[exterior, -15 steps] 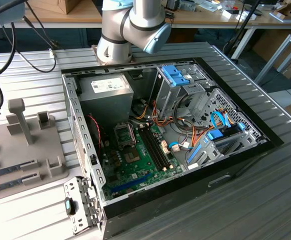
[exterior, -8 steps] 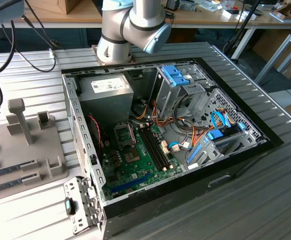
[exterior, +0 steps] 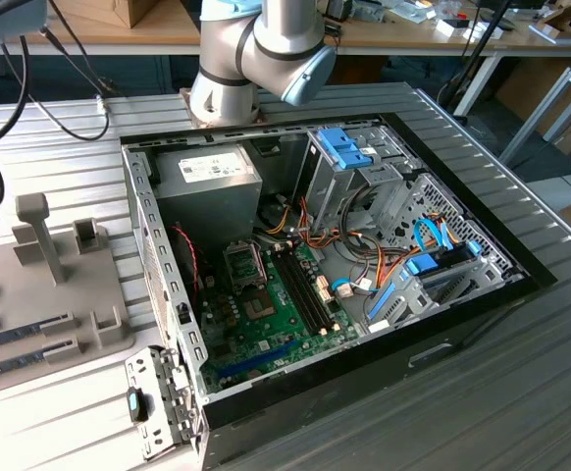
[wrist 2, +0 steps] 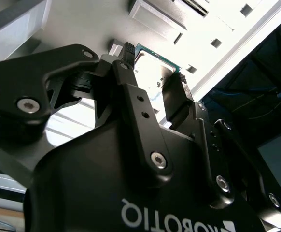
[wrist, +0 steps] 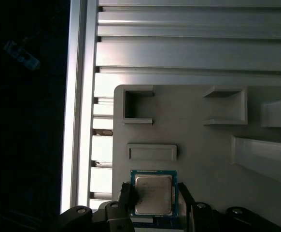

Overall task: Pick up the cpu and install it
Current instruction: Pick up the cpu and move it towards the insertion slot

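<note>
Ribbed metal counter (wrist: 189,53) carries a grey tray (wrist: 193,140); over this tray the gripper (wrist 2: 155,64) is clenched on the cpu (wrist: 153,193), one finger at each of its two sides.

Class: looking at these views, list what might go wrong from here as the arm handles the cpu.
1. The gripper flanks the cpu at its thin edges, so a grip there may let it tilt or slip.
2. The socket lies deep in the case beside loose cables; the arm might snag them.
</note>
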Robot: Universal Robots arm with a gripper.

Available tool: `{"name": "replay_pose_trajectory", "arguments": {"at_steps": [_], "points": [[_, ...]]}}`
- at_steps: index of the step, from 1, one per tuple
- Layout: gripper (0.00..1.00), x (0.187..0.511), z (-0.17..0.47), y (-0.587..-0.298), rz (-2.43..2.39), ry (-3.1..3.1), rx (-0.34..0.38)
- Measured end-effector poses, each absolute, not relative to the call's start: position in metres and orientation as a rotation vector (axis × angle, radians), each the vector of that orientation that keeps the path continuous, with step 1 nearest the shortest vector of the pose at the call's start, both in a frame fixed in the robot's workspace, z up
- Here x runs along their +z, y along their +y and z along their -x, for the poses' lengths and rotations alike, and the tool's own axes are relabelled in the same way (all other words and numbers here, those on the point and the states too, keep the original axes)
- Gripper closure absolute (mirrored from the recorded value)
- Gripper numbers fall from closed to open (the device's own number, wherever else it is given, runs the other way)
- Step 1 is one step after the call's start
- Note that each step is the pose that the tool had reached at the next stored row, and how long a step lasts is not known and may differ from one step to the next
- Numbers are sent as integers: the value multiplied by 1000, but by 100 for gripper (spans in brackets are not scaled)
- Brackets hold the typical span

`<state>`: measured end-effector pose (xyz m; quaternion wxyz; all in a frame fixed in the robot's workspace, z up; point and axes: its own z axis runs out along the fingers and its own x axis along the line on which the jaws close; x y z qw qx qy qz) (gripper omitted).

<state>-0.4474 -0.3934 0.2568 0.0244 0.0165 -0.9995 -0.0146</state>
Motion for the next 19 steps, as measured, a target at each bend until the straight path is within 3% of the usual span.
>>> {"name": "replay_pose_trajectory", "arguments": {"at_steps": [19], "points": [[53,266,447,-393,-51,-3092,-45]]}}
